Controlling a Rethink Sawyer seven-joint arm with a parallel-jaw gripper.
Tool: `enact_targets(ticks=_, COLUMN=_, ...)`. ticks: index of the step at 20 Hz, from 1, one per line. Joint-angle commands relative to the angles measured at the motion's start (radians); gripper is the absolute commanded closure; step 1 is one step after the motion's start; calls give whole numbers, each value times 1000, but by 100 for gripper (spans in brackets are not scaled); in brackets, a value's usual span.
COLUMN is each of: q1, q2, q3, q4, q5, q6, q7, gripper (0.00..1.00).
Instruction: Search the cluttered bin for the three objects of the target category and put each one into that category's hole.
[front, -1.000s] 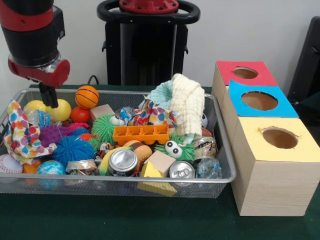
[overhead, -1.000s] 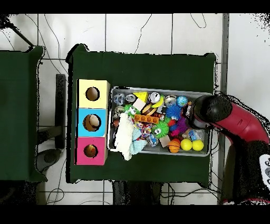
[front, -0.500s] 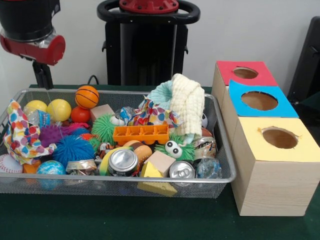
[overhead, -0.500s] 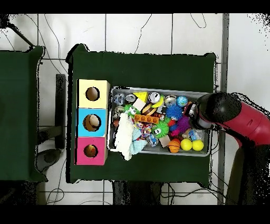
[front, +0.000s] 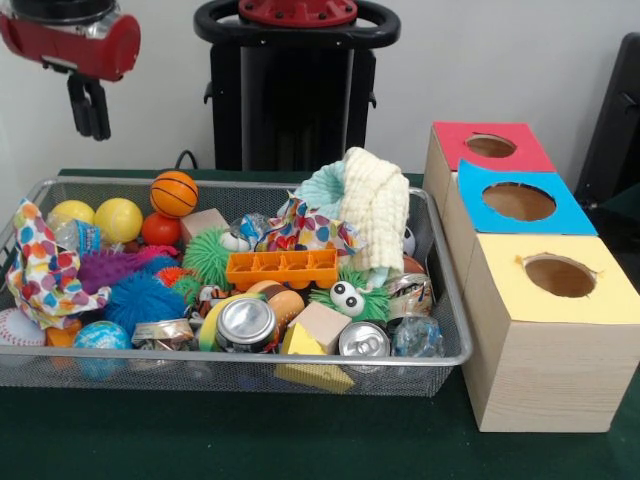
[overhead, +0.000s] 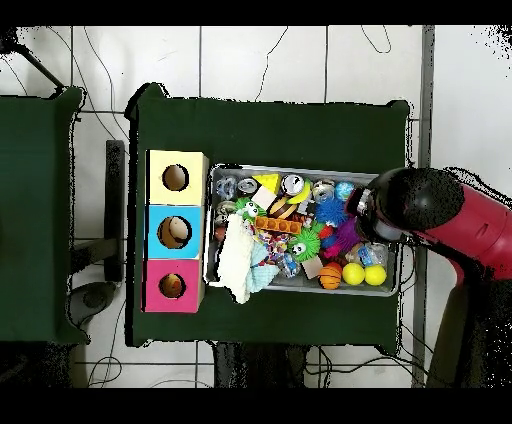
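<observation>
At the front edge of the wire mesh bin (front: 440, 300), on the green table (front: 250, 440), a yellow foam wedge (front: 312, 365) lies beside two silver cans: one can (front: 245, 322) shows its round top toward the camera, tilted up, the other can (front: 363, 340) also faces its top forward, and a clear crumpled ball (front: 416, 337) sits just beside it. To the left are a blue spiky ball (front: 145, 298), a globe ball (front: 101, 337) and a polka-dot cloth (front: 45, 270) draped over the bin's left end. Behind the cans an orange tray (front: 282, 267) lies with its long axis running left to right, level, above a green fuzzy toy with eyes (front: 345, 297). A cream knitted cloth (front: 375, 205) stands piled high at the middle right, hiding what is under it. Along the far rim sit two yellow balls (front: 118, 220), a red ball (front: 160, 229) and a small basketball (front: 174, 193). Right of the bin stand three boxes with holes, the yellow box (front: 555, 330) nearest, then the blue box (front: 518, 205), then the red box (front: 490, 147). The end effector (front: 89, 108) hangs above the middle of the bin's left end, well clear of the clutter, its fingers pressed close together and empty.
</observation>
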Motion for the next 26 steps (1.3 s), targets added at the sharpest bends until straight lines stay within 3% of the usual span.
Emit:
enact_targets(ticks=1, q1=25, q2=-66, q3=26, q4=36, q5=-41, q6=183, q7=-11, gripper=100)
enact_targets(ticks=13, q1=24, q2=-100, q3=32, q4=5, q5=-50, q6=260, q7=-20, gripper=100)
enact_targets(ticks=20, q1=-11, q2=-42, q3=67, q4=17, q5=-41, q6=139, q7=-38, gripper=100)
enact_targets(ticks=21, q1=-14, q2=-41, q3=71, q4=19, q5=-46, q6=114, q7=-49, gripper=0)
enact_targets(ticks=26, q1=-31, q2=-39, q3=93, q4=59, q5=-60, q6=26, q7=-97, gripper=0)
